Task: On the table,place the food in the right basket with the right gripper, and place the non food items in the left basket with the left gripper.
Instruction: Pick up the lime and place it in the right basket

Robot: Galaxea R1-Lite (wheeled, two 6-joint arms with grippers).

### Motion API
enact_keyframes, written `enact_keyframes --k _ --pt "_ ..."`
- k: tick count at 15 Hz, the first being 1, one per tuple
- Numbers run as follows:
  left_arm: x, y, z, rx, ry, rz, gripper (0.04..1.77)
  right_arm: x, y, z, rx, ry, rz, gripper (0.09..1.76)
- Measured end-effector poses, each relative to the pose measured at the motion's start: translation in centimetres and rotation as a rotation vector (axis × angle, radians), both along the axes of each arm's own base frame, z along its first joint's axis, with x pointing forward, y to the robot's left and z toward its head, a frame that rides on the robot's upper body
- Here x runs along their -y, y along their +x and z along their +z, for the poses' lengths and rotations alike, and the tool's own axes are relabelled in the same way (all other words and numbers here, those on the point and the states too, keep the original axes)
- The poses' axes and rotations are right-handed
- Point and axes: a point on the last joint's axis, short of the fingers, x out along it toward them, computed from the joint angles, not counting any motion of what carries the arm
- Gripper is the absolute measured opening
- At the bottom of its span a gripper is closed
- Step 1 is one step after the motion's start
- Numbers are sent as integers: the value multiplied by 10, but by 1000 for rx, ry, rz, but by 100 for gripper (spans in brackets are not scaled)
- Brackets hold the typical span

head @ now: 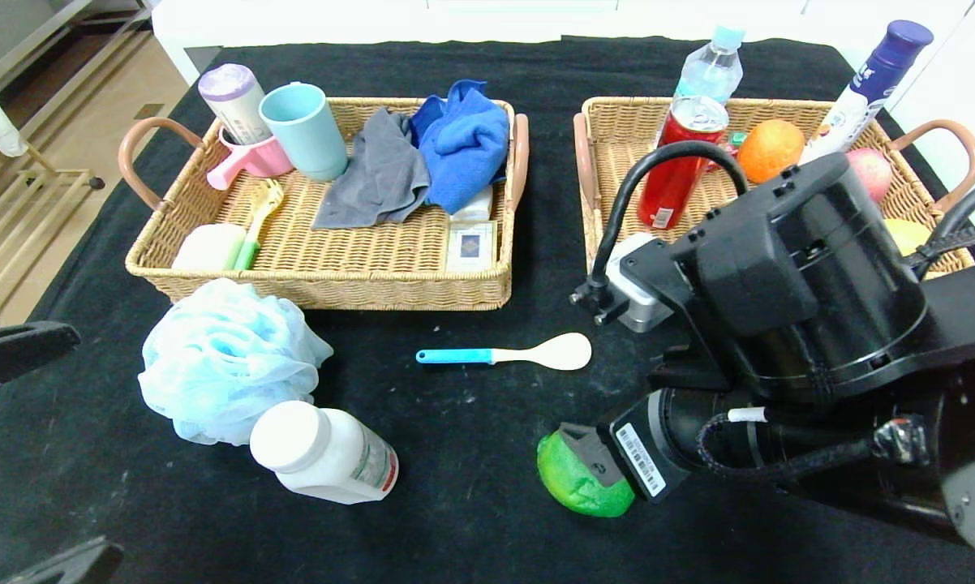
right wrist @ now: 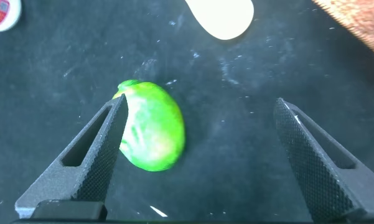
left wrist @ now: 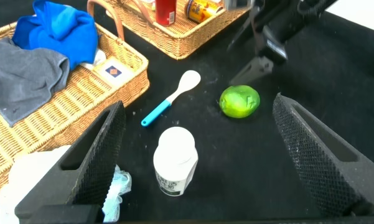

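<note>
Right gripper [right wrist: 196, 158]: low over the table at about 5 o'clock in the head view, jaws spread wide, one finger [right wrist: 93, 155] just beside the green fruit.
Green fruit [head: 582, 480]: on the black cloth [head: 471, 503], outside both baskets.
Right basket [head: 609, 122]: 2 o'clock, holding a red can [head: 678, 162] and an orange [head: 770, 148].
Left gripper [left wrist: 196, 165]: 8 o'clock edge, jaws wide, gripping nothing, above the white pill bottle [head: 325, 453].
Left basket [head: 325, 280]: 11 o'clock, holding cloths and cups.
Spoon [head: 508, 354]: centre, on the cloth between the baskets' near ends.

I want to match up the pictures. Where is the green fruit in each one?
Head view: green fruit on the black cloth, low and centre, at the right gripper.
Left wrist view: green fruit past the white bottle.
Right wrist view: green fruit against one open finger.
Shared landmark: the spoon.
</note>
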Motion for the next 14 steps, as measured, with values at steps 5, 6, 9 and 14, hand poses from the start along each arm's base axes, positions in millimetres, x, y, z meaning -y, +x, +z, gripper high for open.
enact_keyframes --k 5,6,9,14 --pt "-1 -3 1 11 -3 0 172 -15 -6 -16 -33 -37 31 170" --pt "-1 -3 1 12 -4 0 172 -18 -7 -20 -43 -42 28 170" --pt "-1 -3 1 13 -4 0 172 -26 -7 -33 -51 -77 5 170" --pt "-2 -4 1 15 -5 0 172 -30 -4 -48 -61 -115 -35 170"
